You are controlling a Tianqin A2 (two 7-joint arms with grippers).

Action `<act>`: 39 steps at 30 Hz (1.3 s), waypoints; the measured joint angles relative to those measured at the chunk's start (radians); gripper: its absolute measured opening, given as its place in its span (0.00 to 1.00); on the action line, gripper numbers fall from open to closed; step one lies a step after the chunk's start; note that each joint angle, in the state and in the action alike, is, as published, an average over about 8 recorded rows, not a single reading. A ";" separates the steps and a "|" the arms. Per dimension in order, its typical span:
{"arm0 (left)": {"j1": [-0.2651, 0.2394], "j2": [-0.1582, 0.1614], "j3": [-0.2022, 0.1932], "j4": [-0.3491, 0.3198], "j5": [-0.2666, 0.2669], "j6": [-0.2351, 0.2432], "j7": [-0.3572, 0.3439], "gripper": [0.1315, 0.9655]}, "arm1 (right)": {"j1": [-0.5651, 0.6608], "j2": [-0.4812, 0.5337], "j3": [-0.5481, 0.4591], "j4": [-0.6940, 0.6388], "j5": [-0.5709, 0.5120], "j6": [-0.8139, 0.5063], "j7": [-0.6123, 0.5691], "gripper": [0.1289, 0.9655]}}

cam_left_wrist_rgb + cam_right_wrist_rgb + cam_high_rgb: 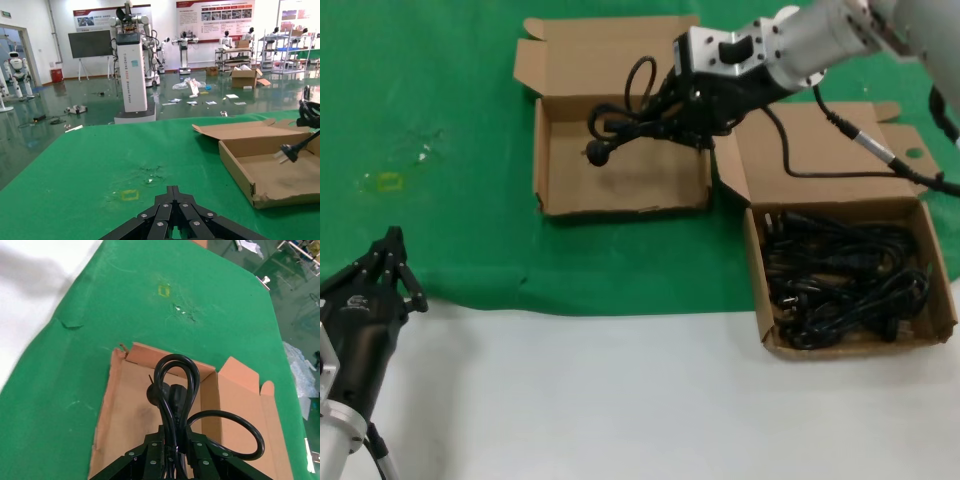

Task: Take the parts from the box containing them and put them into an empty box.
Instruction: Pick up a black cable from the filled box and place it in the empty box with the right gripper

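Observation:
My right gripper is shut on a black coiled power cable and holds it above the smaller empty box, near that box's far right corner. In the right wrist view the cable loops out from between the closed fingers over the box floor. The plug hangs over the box in the left wrist view. The larger box at the right holds several more black cables. My left gripper is shut and empty, parked at the near left, over the edge of the green mat.
A green mat covers the far part of the table, with white tabletop nearer. A small yellow square mark lies on the mat at left. Both box lids stand open toward the back.

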 joint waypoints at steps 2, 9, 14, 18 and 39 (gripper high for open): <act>0.000 0.000 0.000 0.000 0.000 0.000 0.000 0.01 | -0.014 -0.004 -0.011 0.007 0.015 0.019 -0.002 0.10; 0.000 0.000 0.000 0.000 0.000 0.000 0.000 0.01 | -0.054 -0.008 -0.095 0.035 0.111 0.066 -0.005 0.10; 0.000 0.000 0.000 0.000 0.000 0.000 0.000 0.01 | -0.074 -0.009 -0.179 0.050 0.203 0.092 -0.005 0.10; 0.000 0.000 0.000 0.000 0.000 0.000 0.000 0.01 | -0.084 -0.009 -0.251 0.061 0.280 0.112 -0.006 0.10; 0.000 0.000 0.000 0.000 0.000 0.000 0.000 0.01 | -0.129 -0.009 -0.536 0.138 0.576 0.204 -0.008 0.10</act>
